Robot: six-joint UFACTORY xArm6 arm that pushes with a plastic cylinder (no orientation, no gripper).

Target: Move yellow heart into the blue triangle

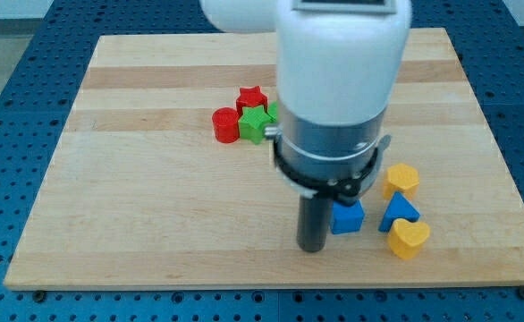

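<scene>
The yellow heart (409,239) lies near the board's bottom right, touching the lower edge of the blue triangle (399,211) just above it. My tip (311,248) rests on the board left of both, right beside a blue cube-like block (348,217). The blue block sits between my tip and the blue triangle. The arm's white and grey body hides the board above the tip.
A yellow block (402,180) sits above the blue triangle. A red cylinder (226,124), a red star (252,97) and a green star (257,124) cluster at upper centre, with another green piece (273,110) partly hidden by the arm. The wooden board (137,206) ends near the heart.
</scene>
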